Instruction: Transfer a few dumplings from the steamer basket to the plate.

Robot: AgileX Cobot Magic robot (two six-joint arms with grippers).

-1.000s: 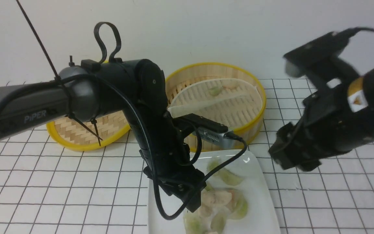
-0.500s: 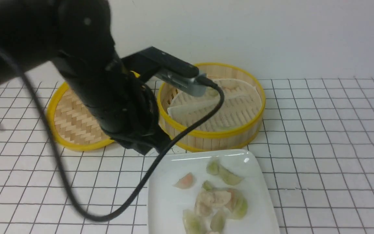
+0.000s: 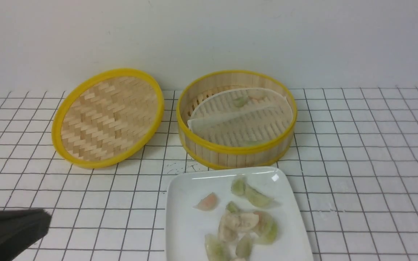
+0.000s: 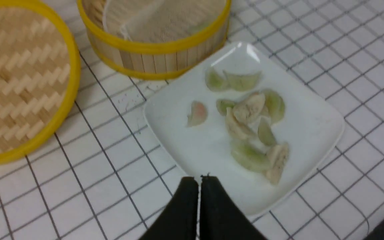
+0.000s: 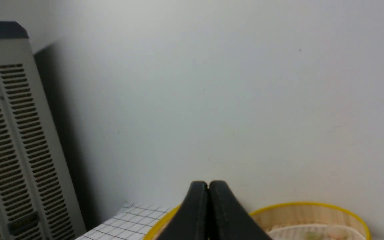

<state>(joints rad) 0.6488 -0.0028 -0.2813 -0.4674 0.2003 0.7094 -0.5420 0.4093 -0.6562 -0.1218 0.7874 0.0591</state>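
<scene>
Your left pincer (image 4: 199, 178) and right pincer (image 5: 208, 183) are both pinched tight w/ nothing held — left looks down on the plate (image 4: 312, 123), right faces the wall (image 5: 212, 83). Most dumplings (image 3: 243, 221) lie on it, just near of the steamer basket (image 3: 236, 149) — approx. two lie inside, far side.

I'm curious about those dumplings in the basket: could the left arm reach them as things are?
Probably yes. The steamer basket is open on top, its lid lying aside, and nothing stands in between. But the left gripper is shut, and the folded liner may cover the dumplings.
</scene>
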